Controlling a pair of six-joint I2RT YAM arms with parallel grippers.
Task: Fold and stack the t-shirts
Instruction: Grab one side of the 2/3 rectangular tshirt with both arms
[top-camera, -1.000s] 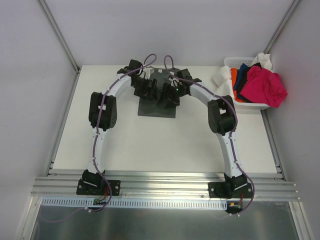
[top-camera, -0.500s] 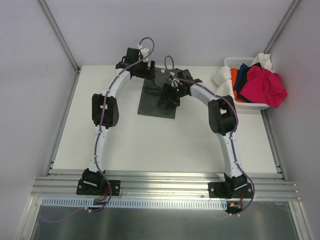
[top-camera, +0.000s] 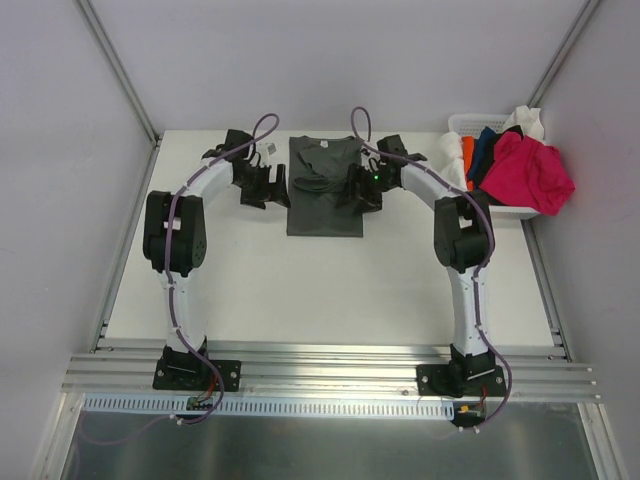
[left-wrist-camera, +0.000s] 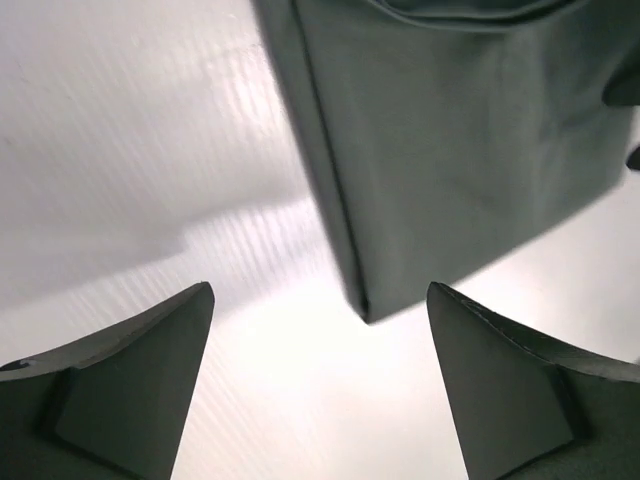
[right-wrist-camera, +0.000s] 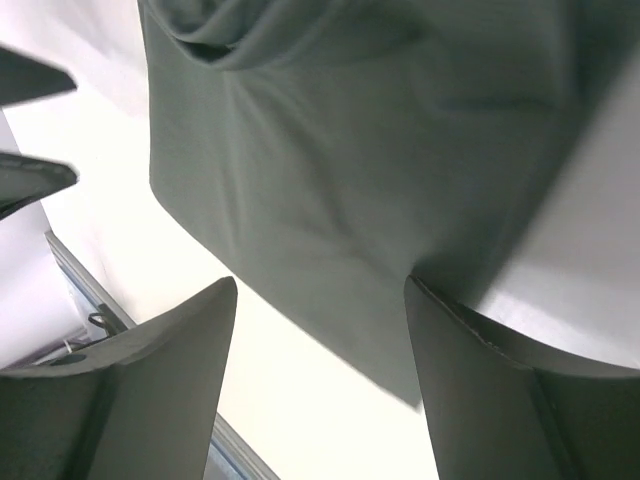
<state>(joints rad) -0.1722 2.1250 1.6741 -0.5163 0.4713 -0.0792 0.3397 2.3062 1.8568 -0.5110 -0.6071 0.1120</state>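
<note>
My white tabletop (top-camera: 300, 290) is boxed in by plain pale walls (top-camera: 400, 50) on three sides; a metal rail (top-camera: 330, 372) runs along its near edge.

White plastic basket (top-camera: 458, 123) at far right corner of white table (top-camera: 300, 290); aluminium rail (top-camera: 330, 372) along near edge.

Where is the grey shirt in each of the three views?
Top external: shirt at the back centre of the table.
Left wrist: upper right, one corner near the middle.
Right wrist: fills the upper middle.
Shared landmark: the white table under it.
</note>
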